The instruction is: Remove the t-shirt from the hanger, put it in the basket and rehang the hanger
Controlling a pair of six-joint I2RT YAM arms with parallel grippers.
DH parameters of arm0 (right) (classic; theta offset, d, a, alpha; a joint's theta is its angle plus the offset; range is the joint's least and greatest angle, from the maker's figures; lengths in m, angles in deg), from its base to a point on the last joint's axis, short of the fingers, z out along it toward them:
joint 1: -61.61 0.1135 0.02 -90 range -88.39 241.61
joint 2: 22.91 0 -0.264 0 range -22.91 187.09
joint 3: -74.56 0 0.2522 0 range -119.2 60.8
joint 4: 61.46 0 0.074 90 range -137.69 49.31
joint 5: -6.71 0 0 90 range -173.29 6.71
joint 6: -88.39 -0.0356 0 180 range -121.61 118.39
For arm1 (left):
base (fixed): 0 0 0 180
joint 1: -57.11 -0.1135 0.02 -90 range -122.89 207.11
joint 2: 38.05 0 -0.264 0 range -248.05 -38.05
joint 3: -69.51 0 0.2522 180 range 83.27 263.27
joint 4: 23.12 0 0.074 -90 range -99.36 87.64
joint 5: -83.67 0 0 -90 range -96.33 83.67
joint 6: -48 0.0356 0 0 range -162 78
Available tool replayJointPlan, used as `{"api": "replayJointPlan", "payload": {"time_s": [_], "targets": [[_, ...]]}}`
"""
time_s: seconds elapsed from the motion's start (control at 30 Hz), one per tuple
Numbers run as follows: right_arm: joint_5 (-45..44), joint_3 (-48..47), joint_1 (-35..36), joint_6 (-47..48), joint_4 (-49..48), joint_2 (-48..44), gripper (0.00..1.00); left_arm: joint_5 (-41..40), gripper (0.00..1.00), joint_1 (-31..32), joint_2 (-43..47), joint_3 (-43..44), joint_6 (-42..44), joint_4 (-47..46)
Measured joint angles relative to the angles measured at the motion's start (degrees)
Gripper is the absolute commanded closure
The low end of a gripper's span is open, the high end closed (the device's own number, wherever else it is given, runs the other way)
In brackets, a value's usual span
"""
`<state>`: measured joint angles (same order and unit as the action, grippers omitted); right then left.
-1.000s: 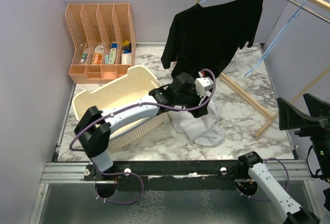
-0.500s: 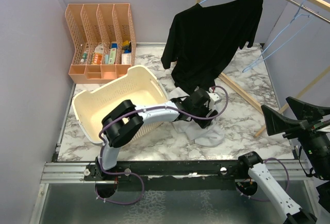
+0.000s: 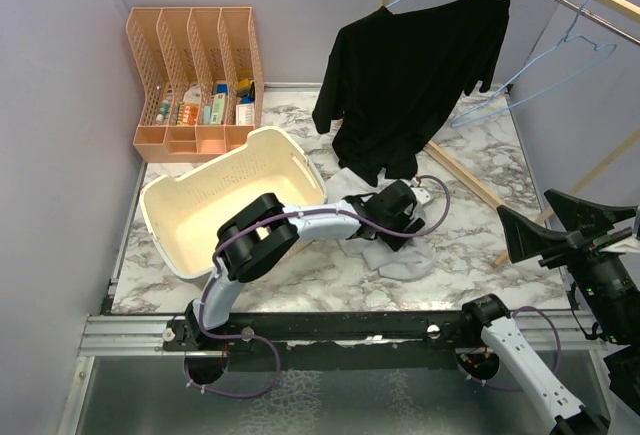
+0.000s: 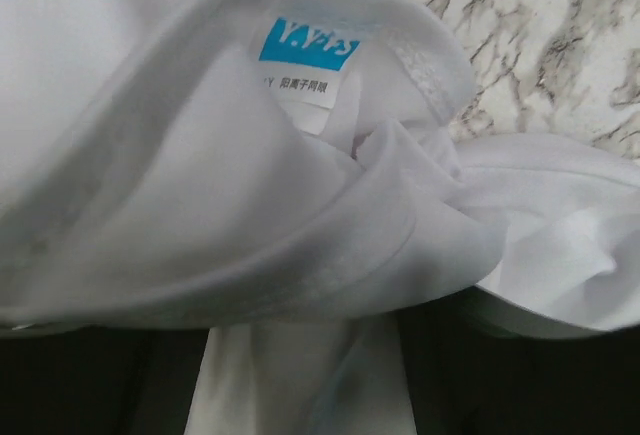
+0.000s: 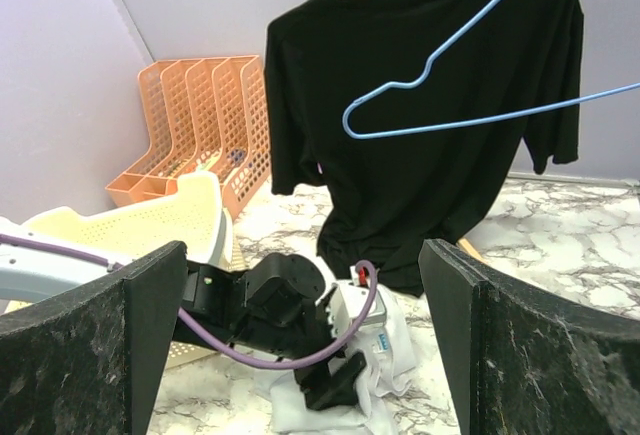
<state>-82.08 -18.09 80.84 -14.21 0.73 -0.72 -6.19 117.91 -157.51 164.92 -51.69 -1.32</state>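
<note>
A white t-shirt (image 3: pixel 405 263) lies crumpled on the marble table, off any hanger. My left gripper (image 3: pixel 405 217) is pressed down into it. In the left wrist view white cloth (image 4: pixel 250 205) with a blue label fills the frame, and a strip of it lies between the wide-apart jaws (image 4: pixel 300 375). An empty blue hanger (image 3: pixel 530 83) hangs tilted from the rail at the right. In the right wrist view that hanger (image 5: pixel 500 118) hangs in front of a black t-shirt (image 5: pixel 420 175). My right gripper (image 5: pixel 300 355) is open and empty, raised at the right and facing the scene.
The black t-shirt (image 3: pixel 420 75) hangs on its own blue hanger from the wooden rack (image 3: pixel 480 190) at the back. A cream laundry basket (image 3: pixel 200 205) stands left of the white cloth. An orange file organizer (image 3: pixel 195 75) sits in the back left corner.
The left gripper went down with the white t-shirt, laying it on the table, and its jaws widened. The empty blue hanger swung leftward.
</note>
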Motion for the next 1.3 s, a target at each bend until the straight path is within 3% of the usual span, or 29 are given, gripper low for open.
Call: {"api": "replayJointPlan", "payload": {"time_s": [0.07,0.1,0.4,0.6,0.8,1.03,1.17,1.3], "targets": [[0.0,0.3,0.0,0.0,-0.1,-0.2,0.00,1.0,0.94,-0.1,-0.3,0.2,0.5,0.0],[0.0,0.5,0.0,0.0,-0.1,-0.3,0.00,1.9,1.00,-0.4,-0.3,0.3,0.5,-0.1],[1.9,1.3,0.0,0.0,-0.5,-0.3,0.00,4.8,1.00,-3.9,2.5,-1.2,0.0,3.9],[10.6,1.4,0.0,1.0,-0.8,2.3,0.00,0.0,1.00,-9.3,14.2,-0.3,1.6,13.7],[20.3,6.0,0.0,1.8,-2.1,8.6,0.00,-3.7,1.00,-14.0,28.2,10.1,3.9,16.1],[25.3,8.6,0.0,1.9,-2.8,11.6,0.02,-13.9,1.00,-13.3,39.7,21.0,9.1,17.2],[26.6,8.6,0.0,2.2,-3.8,12.3,0.02,-21.1,1.00,-13.5,45.4,19.7,10.7,20.2],[27.0,8.6,0.0,2.4,-4.7,14.2,0.02,-27.0,1.00,-13.5,50.4,12.9,10.6,24.0]]}}
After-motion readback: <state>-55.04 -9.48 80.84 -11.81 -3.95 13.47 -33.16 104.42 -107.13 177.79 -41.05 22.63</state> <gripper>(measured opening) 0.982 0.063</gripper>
